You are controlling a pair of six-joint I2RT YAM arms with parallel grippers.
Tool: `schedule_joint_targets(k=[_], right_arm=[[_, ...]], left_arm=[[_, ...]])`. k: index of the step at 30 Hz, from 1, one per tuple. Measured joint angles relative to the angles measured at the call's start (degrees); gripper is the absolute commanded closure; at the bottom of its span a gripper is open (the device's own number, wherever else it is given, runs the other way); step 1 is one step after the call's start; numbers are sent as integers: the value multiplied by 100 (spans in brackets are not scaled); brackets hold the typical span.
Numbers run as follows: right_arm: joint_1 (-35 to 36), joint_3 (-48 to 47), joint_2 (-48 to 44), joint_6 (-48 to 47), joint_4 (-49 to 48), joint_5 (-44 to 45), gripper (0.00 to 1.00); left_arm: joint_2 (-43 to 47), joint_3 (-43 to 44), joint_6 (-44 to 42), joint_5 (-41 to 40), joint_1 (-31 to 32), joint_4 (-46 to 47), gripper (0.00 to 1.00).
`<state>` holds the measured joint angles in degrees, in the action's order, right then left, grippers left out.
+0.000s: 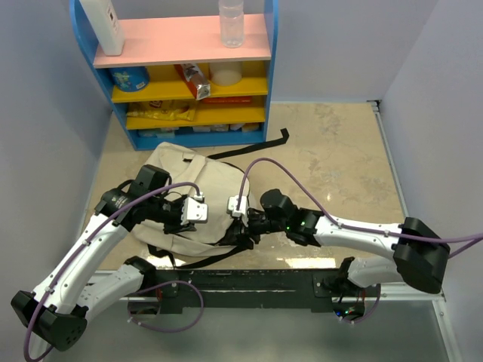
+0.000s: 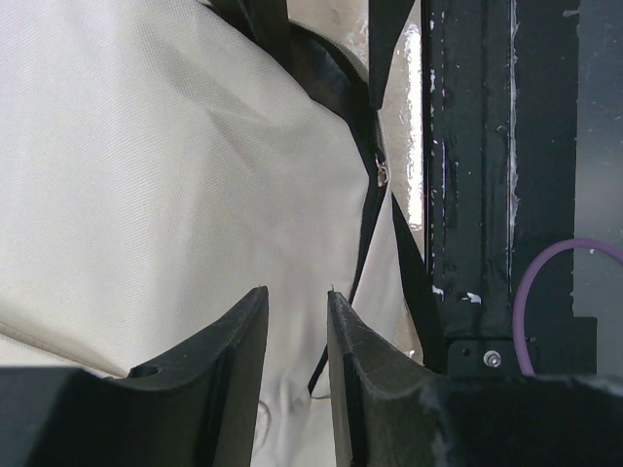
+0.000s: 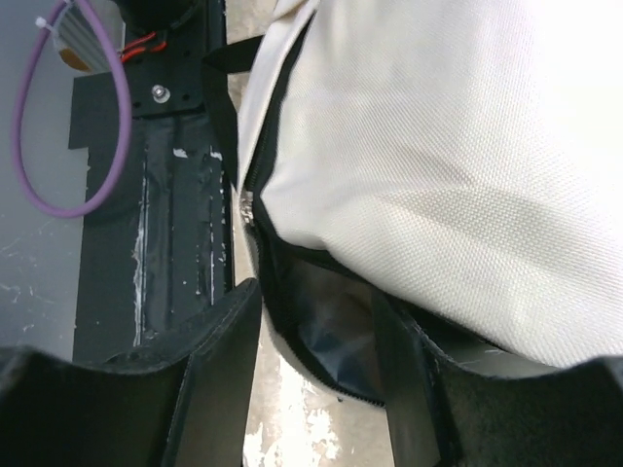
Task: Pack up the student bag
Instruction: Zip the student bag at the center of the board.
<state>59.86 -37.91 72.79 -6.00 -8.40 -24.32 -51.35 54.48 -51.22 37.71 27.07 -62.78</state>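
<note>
The student bag, a beige fabric backpack with black straps, lies flat on the table in front of the arms. My left gripper hovers over its near part; in the left wrist view the jaws stand a narrow gap apart over the beige fabric, with a black zipper line and its pull just beyond. My right gripper is open at the bag's near right edge. In the right wrist view the bag's opened zipper edge and dark lining lie between the jaws, under the beige cloth.
A blue shelf unit with pink and yellow boards stands at the back, holding a clear bottle, a white container and other items. A black strap trails behind the bag. The black mounting rail runs along the near edge.
</note>
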Motion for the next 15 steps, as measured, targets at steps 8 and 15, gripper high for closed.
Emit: schedule_joint_targets(k=[8,15], right_arm=[[-68,0,675,245,-485,-540,49],[-68,0,785,461,-874,-863,60]], left_arm=[[0,0,-44,0,0,-42,64],[0,0,-46,-2,0,-74,64]])
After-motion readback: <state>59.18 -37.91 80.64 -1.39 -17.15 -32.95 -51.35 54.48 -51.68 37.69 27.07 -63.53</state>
